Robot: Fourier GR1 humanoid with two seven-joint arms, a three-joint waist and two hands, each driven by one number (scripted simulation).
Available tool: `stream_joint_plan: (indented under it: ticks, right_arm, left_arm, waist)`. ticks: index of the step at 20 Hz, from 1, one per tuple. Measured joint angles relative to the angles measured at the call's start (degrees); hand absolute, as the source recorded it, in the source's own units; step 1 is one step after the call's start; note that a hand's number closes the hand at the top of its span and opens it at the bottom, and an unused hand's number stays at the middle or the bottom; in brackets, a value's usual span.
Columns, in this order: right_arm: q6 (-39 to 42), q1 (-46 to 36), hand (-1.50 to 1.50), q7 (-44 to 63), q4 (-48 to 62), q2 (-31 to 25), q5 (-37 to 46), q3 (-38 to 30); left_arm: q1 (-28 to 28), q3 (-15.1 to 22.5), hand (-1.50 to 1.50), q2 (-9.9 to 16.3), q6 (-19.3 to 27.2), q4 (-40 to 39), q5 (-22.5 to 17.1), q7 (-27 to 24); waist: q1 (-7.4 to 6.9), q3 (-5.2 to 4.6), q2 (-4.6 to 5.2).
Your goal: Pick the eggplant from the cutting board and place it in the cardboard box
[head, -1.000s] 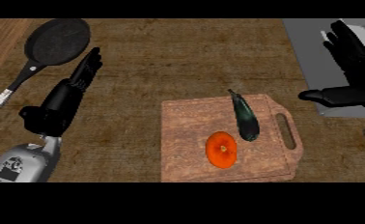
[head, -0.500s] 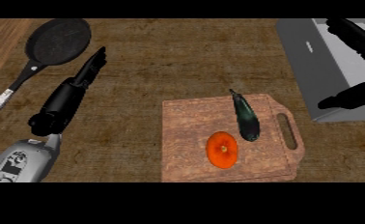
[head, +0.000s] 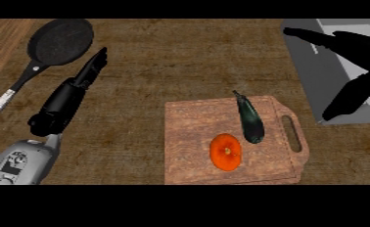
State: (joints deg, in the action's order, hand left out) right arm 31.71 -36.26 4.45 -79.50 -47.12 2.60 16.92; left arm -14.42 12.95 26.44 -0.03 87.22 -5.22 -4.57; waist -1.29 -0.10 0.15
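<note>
from the head view: eggplant (head: 250, 119) lying untouched on the right part of the cutting board (head: 189, 143), stem end toward the far edge, just beside an orange round fruit or vegetable (head: 226, 151) too indistinct to name. at the left, left hand (head: 89, 71) stretched flat with fingers straight and together, holding nothing, near a black pan (head: 61, 38) whose handle is cut off by the left edge. at the right, right hand (head: 345, 55) only a dark silhouette, thumb and fingers spread apart and empty, hiding part of a grey box-like shape (head: 316, 79) cut off by the right edge.
</note>
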Motion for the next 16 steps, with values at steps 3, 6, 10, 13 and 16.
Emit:
stream_joint_plan:
  ticks: [3, 6, 10, 13, 16]
  right_arm:
    - [4.2, -3.7, -1.5, 5.2, -0.8, 2.5, 1.0, 3.4]
    - [8.6, -7.4, -1.5, 11.0, -2.2, 4.3, 1.5, 5.7]
    - [12.3, -9.9, -1.5, 19.7, -3.6, 8.8, 2.0, 8.0]
    - [14.5, -10.4, -1.5, 26.2, -4.4, 12.1, 1.2, 8.5]
    - [15.2, -10.2, -1.5, 32.0, -5.6, 15.2, 0.6, 8.4]
  left_arm:
    - [0.2, -0.9, 0.0, 0.4, -1.1, 0.3, -0.5, 0.0]
    - [-0.9, -1.2, 0.0, -0.4, -0.9, -0.9, 0.3, 0.1]
    - [0.2, -1.6, 0.0, -0.8, -1.4, -0.3, 0.8, 0.0]
    - [0.9, -2.1, 0.0, -1.5, -1.6, -0.2, 1.4, -0.3]
    - [0.5, -2.7, 0.0, -2.2, -2.2, -1.5, 2.0, -0.6]
  waist:
    - [0.02, 0.0, -0.08]
    - [0.46, -0.01, -0.14]
    - [0.7, 0.01, -0.24]
    - [0.94, 0.03, -0.27]
    - [1.16, 0.04, -0.27]
